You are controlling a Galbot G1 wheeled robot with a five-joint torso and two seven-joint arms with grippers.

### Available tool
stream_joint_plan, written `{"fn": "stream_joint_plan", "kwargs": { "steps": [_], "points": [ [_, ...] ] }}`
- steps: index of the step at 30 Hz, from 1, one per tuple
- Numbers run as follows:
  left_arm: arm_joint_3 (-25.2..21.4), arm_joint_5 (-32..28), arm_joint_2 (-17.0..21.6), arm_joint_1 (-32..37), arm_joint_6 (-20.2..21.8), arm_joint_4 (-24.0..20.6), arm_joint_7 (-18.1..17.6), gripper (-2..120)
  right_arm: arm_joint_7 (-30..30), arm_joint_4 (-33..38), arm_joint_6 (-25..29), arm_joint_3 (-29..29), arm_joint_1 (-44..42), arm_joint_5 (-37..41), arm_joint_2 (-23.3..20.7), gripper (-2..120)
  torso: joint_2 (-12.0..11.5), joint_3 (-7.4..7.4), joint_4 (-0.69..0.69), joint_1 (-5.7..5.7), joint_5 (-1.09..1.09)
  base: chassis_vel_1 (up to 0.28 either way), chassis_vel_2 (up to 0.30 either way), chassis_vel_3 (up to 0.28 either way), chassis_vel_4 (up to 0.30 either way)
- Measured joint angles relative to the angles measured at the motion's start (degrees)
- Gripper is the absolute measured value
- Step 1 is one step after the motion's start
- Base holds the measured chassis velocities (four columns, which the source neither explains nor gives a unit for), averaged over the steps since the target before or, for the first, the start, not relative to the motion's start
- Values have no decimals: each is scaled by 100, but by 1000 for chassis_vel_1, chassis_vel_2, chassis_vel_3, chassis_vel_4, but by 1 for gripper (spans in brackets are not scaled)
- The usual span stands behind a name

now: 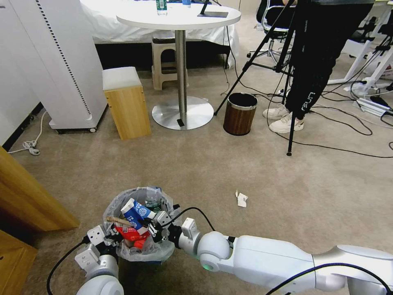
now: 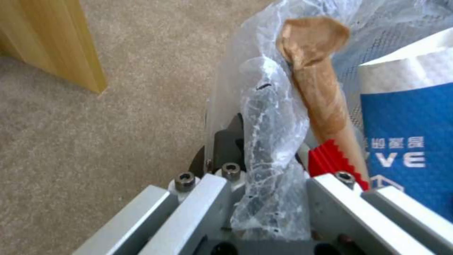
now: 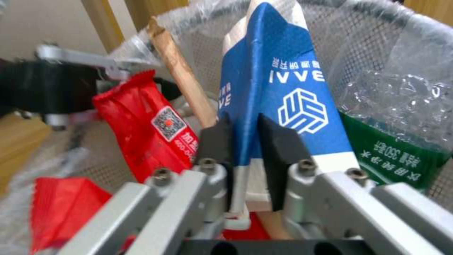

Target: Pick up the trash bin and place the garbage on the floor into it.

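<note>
Two bins (image 1: pixel 139 229) (image 1: pixel 240 113), one tissue (image 1: pixel 241 199)

The small round bag-lined trash bin (image 1: pixel 139 223) sits between the left gripper (image 1: pixel 111 237), clamped on its rim, and the right gripper (image 1: pixel 154 229), which reaches inside, closed on the blue-white carton (image 3: pixel 283 95). A crumpled white tissue (image 1: pixel 241 199) lies on the beige carpet floor (image 1: pixel 245 168), well right of the right gripper.

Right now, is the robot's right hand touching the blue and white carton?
Touching. The right wrist view shows the right hand with its black pads pressed on both sides of the blue and white carton.
</note>
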Motion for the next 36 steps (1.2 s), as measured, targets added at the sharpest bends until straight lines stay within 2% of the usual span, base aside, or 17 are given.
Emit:
{"fn": "stream_joint_plan", "kwargs": {
  "steps": [1, 4, 7, 8, 9, 12, 13, 16, 17, 20, 27, 28, 29, 32, 33, 35, 36],
  "points": [
    [0, 0, 0, 0, 0, 0, 0, 1, 0, 0, 0, 0, 0, 0, 0, 22, 0, 0, 0, 0, 0, 0, 0, 0, 0],
    [2, -1, 2, 4, 0, -2, -1, 1, -14, 138, 25, 56, -12, 19, -109, 35, 0, 0, 0, 1, 0, 0, 0, 0, 0],
    [4, -1, 2, 9, 0, -9, -1, 1, -27, 196, 34, 91, -25, 19, -137, 41, 1, 0, 0, 0, 0, 0, 0, 0, 0],
    [6, -1, 2, 19, 1, -22, -1, 1, -35, 290, 37, 141, -39, 24, -161, 50, 1, 0, 0, 0, 0, 0, 0, 0, 0],
    [6, -1, 2, 19, 1, -22, -1, 1, -35, 290, 37, 141, -39, 24, -161, 50, 1, 0, 0, 0, 0, 0, 0, 0, 0],
    [-20, 0, 3, 68, 3, -81, -3, 1, -32, 426, 30, 203, -29, 68, -154, 66, 1, 0, 0, 0, 0, 0, 0, 0, 0],
    [-20, 0, 3, 68, 3, -81, -3, 1, -32, 426, 30, 203, -29, 68, -154, 66, 1, 0, 0, 0, 0, 0, 0, 0, 0],
    [-24, 1, 0, 92, 3, -101, -4, 1, -3, 392, 34, 219, -22, 61, -109, 79, 1, 0, 0, 0, 0, 0, 0, 0, 0],
    [-24, 1, 0, 92, 3, -101, -4, 1, -3, 392, 34, 219, -22, 61, -109, 79, 1, 0, 0, 0, 0, 0, 0, 0, 0],
    [-31, 1, 14, 111, 3, -105, -4, 1, 13, 497, 105, 390, -95, 58, -113, 94, 1, 0, 0, 0, -1, 0, 0, 0, 0],
    [-53, -2, 39, 131, 3, -121, -4, 1, 46, 786, 134, 880, -208, 214, -126, 100, 1, 0, 0, 0, 0, 0, 0, 0, 0],
    [-55, -5, 45, 144, 3, -135, -4, 1, 76, 932, 110, 1133, -259, 305, -144, 100, 1, 0, 0, 0, 0, 0, 0, 0, 0],
    [-55, -5, 45, 144, 3, -135, -4, 1, 76, 932, 110, 1133, -259, 305, -144, 100, 1, 0, 0, 0, 0, 0, 0, 0, 0],
    [-85, -2, 37, 234, 3, -213, -5, 1, 209, 1132, 104, 1847, -311, 486, -259, 100, 1, 0, 1, 0, 0, 0, 0, 0, 0],
    [-85, -2, 37, 234, 3, -213, -5, 1, 209, 1132, 104, 1847, -311, 486, -259, 100, 1, 0, 1, 0, 0, 0, 0, 0, 0],
    [-89, 4, 48, 256, 3, -251, -5, 1, 301, 1148, 104, 2344, -422, 521, -373, 100, 1, 0, -1, 0, 0, 0, 0, 0, 0],
    [-89, 4, 48, 256, 3, -251, -5, 1, 301, 1148, 104, 2344, -422, 521, -373, 100, 1, 0, -1, 0, 0, 0, 0, 0, 0]
  ]
}}
